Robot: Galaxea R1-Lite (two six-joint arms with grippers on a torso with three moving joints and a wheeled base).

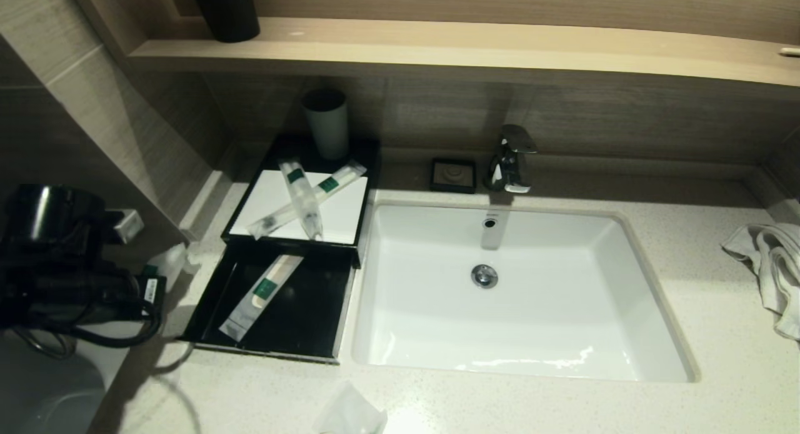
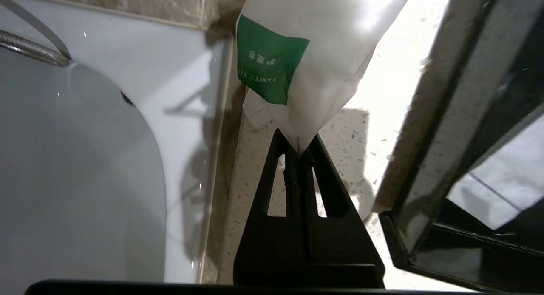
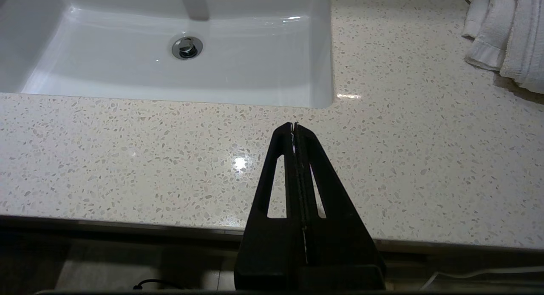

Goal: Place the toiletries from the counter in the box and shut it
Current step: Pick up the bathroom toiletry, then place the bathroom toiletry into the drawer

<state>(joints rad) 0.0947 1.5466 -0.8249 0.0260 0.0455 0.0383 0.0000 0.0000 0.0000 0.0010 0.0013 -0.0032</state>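
Wood-grain wall panelling (image 1: 437,109) across upper frame; light wooden shelf (image 1: 475,49) along top; chrome tap (image 1: 511,159) centre; bright glare lower centre.

The soft packet (image 2: 323,52) is cut off by the frame's edge.

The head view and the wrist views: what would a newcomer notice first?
The black box left of the white sink, its drawer pulled open with one slim packet inside and two tubes crossed on its white top. Beside it, the left gripper pinches a soft green-labelled packet, jaws shut.
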